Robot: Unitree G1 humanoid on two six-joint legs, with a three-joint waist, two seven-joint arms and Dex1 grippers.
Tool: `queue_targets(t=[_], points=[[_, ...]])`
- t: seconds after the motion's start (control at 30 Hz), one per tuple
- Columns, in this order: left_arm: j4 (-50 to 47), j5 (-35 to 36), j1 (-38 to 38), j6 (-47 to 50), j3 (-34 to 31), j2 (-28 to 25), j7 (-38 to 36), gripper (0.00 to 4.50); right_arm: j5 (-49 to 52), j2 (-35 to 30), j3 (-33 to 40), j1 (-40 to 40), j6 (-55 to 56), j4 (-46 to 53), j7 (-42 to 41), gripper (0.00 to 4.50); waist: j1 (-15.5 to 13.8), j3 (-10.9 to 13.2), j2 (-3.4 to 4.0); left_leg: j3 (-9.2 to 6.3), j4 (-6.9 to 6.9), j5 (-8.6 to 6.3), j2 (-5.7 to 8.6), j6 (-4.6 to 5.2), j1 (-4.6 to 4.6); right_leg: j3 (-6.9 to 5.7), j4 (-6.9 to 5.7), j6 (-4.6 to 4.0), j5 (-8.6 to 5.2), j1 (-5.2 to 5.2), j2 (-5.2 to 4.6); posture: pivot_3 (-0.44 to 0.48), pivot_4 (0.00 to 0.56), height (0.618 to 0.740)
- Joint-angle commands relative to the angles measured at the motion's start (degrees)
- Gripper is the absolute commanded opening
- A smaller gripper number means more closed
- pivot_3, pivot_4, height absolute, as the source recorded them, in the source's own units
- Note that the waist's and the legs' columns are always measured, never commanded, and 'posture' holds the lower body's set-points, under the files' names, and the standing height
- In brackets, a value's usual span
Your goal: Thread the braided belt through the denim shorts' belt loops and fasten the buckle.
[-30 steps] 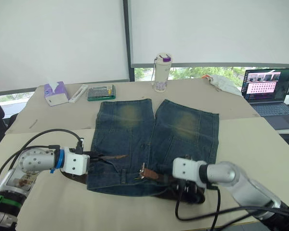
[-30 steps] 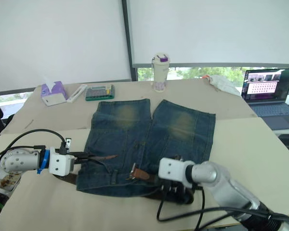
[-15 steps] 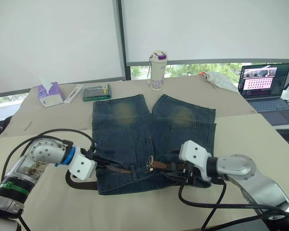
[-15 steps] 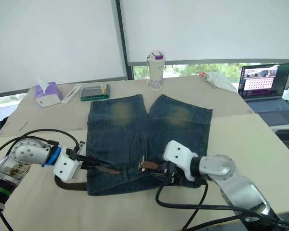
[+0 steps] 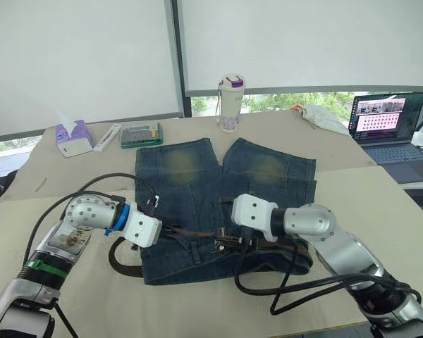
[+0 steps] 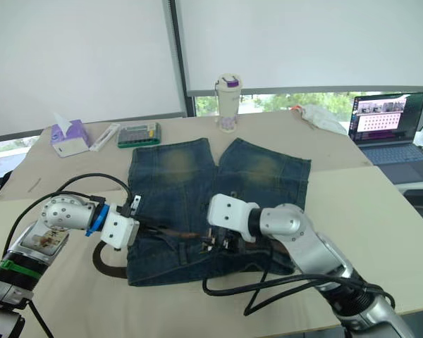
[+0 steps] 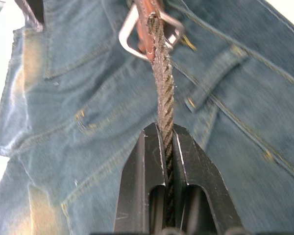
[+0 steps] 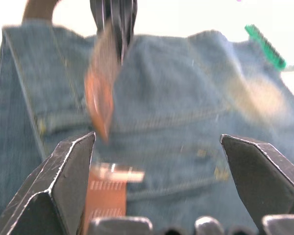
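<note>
The worktop (image 5: 381, 204) spreads wide and pale, and flat on it lie the denim shorts (image 5: 222, 193), waistband nearest the robot, legs pointing away toward the window. All places here go by those shorts. Beyond the legs, a tall cup (image 5: 230, 104) stands upright; off past the left leg sit a green calculator (image 5: 142, 134) and a tissue box (image 5: 73, 137). Far out beyond the right leg, an open laptop (image 5: 389, 130).

Over the waistband now: the braided belt (image 5: 194, 232) runs across it, with a dark loop of strap spilling off the shorts' left edge onto the worktop. The left claw (image 7: 165, 134) is clamped tight on the woven strap, fingers (image 7: 149, 161) pressed against both its sides, holding it above the denim. Just ahead of that grip, the reddish leather tip is held above the silver buckle (image 7: 149, 32).

The right claw (image 8: 157, 147) hovers at the waistband's middle, fingers spread wide, gripping nothing. A belt loop (image 7: 216, 74) lies flat beside the strap.
</note>
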State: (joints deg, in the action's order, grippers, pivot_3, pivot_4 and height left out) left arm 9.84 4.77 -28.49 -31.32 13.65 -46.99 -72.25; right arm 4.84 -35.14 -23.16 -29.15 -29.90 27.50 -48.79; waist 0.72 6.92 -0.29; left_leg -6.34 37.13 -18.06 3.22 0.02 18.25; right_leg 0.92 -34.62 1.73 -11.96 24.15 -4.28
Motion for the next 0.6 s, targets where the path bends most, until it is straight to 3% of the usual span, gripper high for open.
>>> queue_targets(t=[0.03,0.37,0.4,0.5,0.6], points=[[-2.72,1.27,-0.39,1.97,-1.87,0.62,1.93,0.0,1.57,0.64,-0.03,-1.21,1.84,0.18,-2.72,3.66,-0.04,0.0,0.0,-0.01,0.01,0.0,0.0,0.01,0.0,0.0,-0.15,0.0,0.0,0.0,-0.03,0.0,0.15,0.74],[-5.46,1.28,0.31,5.05,-2.13,1.93,3.69,0.0,1.98,1.24,-0.13,-3.32,1.97,-1.83,-6.2,0.24,-0.01,0.0,0.01,-0.02,0.13,-0.01,0.01,0.01,-0.01,0.0,-0.27,0.0,-0.01,0.02,-0.03,0.0,0.15,0.74],[-5.64,1.53,0.43,5.45,-2.19,2.01,3.79,0.0,1.78,1.1,-0.17,-3.3,2.03,-1.78,-6.37,0.04,-0.03,0.0,0.01,-0.02,0.13,-0.01,0.01,0.01,-0.01,0.0,-0.27,0.0,-0.01,0.02,-0.04,0.0,0.15,0.74],[-8.07,6.89,1.52,13.11,-3.04,1.65,2.0,0.0,1.13,0.81,-0.34,-3.4,2.52,-1.84,-6.77,0.04,0.04,-0.01,0.03,-0.02,0.13,-0.01,0.01,0.02,0.0,0.01,-0.28,0.0,-0.01,0.02,-0.04,0.0,0.15,0.74],[-18.16,20.99,2.66,35.19,-4.73,0.37,1.87,1.01,2.14,1.33,0.47,-3.84,1.48,-2.04,-6.96,0.0,0.06,-0.01,0.02,-0.04,0.15,-0.04,0.0,0.06,0.03,0.0,-0.31,0.01,-0.01,0.05,0.0,0.0,0.15,0.74]])
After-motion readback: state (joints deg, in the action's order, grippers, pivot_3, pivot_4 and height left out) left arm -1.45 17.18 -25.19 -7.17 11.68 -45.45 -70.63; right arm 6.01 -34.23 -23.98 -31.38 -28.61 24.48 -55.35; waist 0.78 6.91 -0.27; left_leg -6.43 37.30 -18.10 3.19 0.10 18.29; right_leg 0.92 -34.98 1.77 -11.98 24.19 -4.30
